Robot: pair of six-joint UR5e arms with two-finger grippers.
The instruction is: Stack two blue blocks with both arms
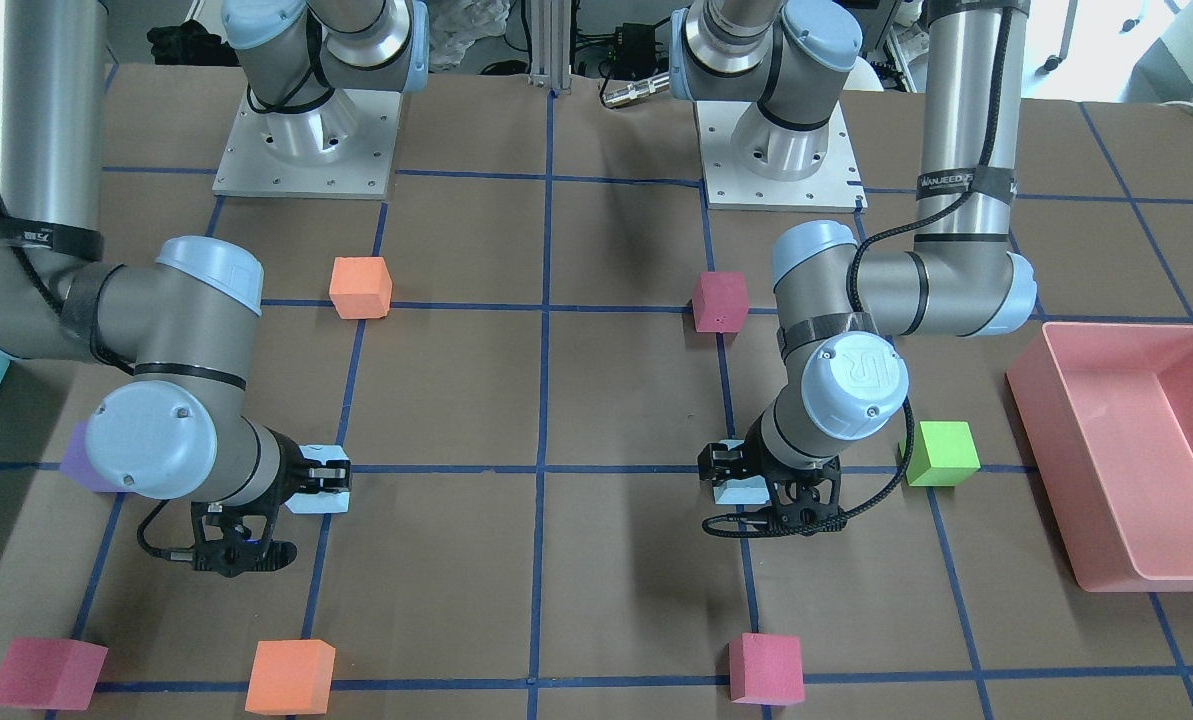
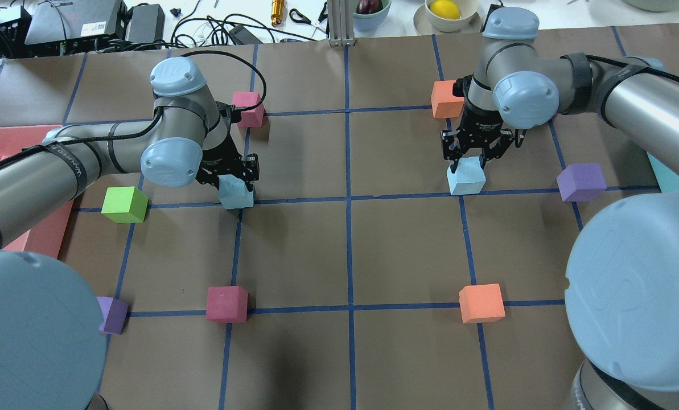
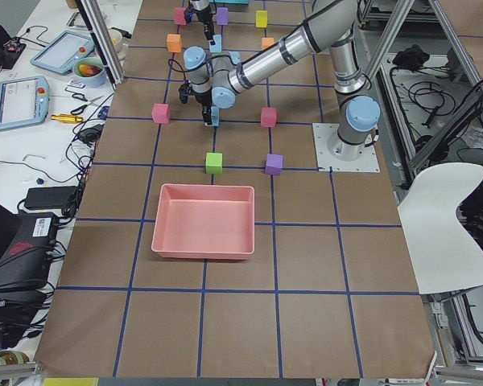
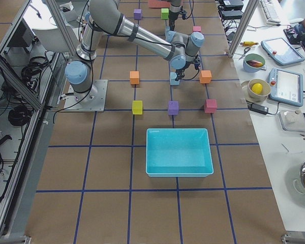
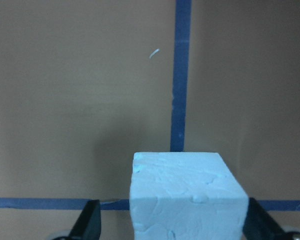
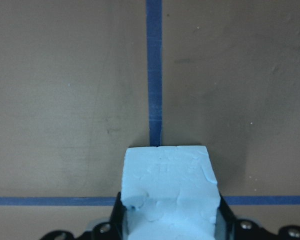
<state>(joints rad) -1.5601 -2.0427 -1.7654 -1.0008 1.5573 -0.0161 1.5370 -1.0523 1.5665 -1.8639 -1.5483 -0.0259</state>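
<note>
Two pale blue blocks sit on the brown table. One blue block lies at a tape crossing on the left, also seen in the left wrist view. My left gripper is lowered over it, open, with a gap between its left finger and the block. The other blue block lies on the right, also seen in the right wrist view. My right gripper is closing on it, a finger at each side. This block is not lifted yet.
Loose cubes lie around: green, yellow, red, red, red, orange, orange, purple, purple. A pink bin stands at the left arm's side. A teal bin stands at the right arm's side.
</note>
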